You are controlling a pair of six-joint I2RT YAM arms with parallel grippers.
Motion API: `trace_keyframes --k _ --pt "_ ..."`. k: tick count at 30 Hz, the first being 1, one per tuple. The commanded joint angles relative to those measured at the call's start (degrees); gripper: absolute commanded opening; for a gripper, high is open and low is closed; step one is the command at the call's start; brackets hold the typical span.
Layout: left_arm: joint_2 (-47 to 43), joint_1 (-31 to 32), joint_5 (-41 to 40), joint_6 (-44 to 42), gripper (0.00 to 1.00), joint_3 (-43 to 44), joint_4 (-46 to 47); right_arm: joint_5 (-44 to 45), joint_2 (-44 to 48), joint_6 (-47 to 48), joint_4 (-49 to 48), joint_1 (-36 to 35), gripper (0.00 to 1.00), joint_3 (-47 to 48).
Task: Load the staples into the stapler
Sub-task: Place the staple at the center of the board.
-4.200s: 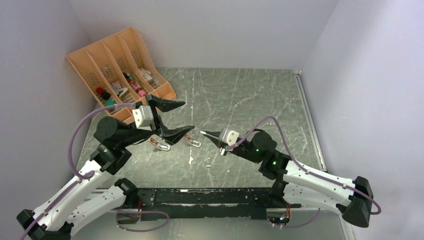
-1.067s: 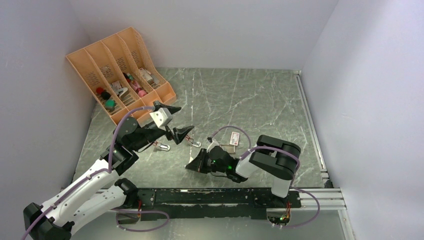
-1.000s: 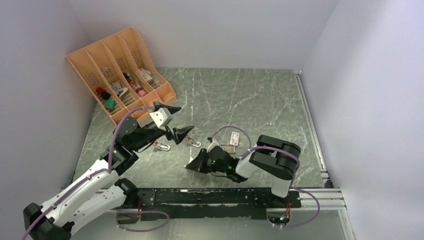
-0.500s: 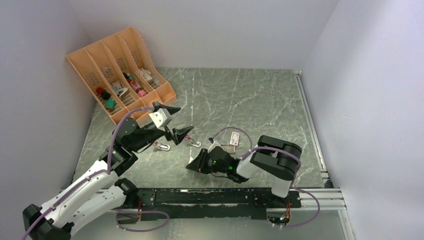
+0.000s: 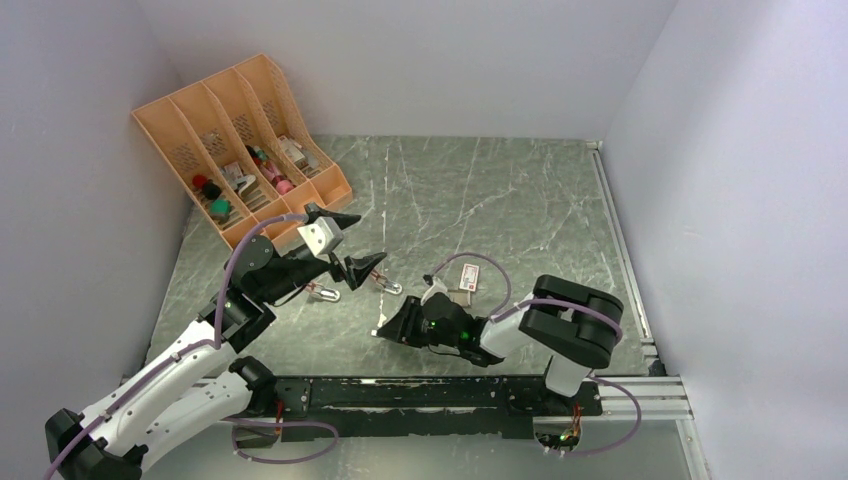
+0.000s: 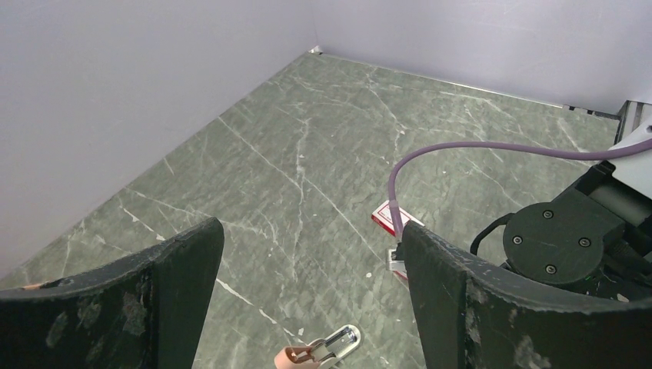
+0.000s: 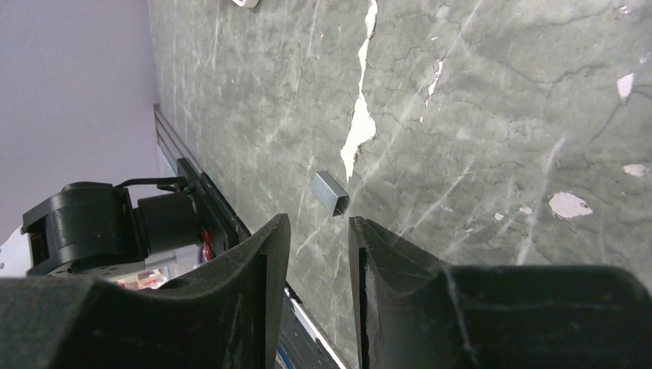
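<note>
Right hand (image 7: 315,231) parted slightly since second ago, empty; staple strip (image 7: 330,192) loose on worktop (image 7: 477,115) just ahead of tips. Left hand (image 6: 307,231) wide apart above pink stapler (image 6: 319,350). Risk: narrow gap, shallow approach, so tips may shove tiny strip away.

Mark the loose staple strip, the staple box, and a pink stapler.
staple strip (image 7: 330,192): right wrist view, middle of the strip's upper face.
staple box (image 5: 468,275): top external view, centre of its lid.
pink stapler (image 6: 319,351): left wrist view, mid-body where pink meets metal.
</note>
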State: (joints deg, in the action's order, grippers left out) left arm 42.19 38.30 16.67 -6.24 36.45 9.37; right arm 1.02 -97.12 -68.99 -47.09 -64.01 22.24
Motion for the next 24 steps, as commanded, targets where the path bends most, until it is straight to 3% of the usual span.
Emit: trace_keyframes --k 1,7,12,16,21,24 --pt "-0.5 0.1 -1.2 0.3 0.9 -0.3 0.1 2.5 3.2 2.6 4.6 -0.7 0.38 -0.1" --pt "0.4 0.1 -4.3 2.4 0.9 0.1 -0.1 3.7 10.2 20.3 12.6 -1.5 0.38 6.3" --pt "1.1 0.1 -11.6 7.4 0.94 2.0 -2.4 11.1 17.5 34.2 20.6 -1.4 0.38 7.8" --pt "2.4 0.1 -17.1 11.6 1.0 5.1 -6.8 15.4 23.0 51.6 26.1 -1.4 0.36 8.8" --pt "3.4 0.1 -19.2 14.1 1.0 7.1 -9.5 10.8 28.9 81.9 31.4 -1.3 0.39 7.6" --pt "3.5 0.1 -19.3 14.4 1.0 7.4 -9.8 4.9 31.3 92.1 40.1 -1.0 0.4 8.0"
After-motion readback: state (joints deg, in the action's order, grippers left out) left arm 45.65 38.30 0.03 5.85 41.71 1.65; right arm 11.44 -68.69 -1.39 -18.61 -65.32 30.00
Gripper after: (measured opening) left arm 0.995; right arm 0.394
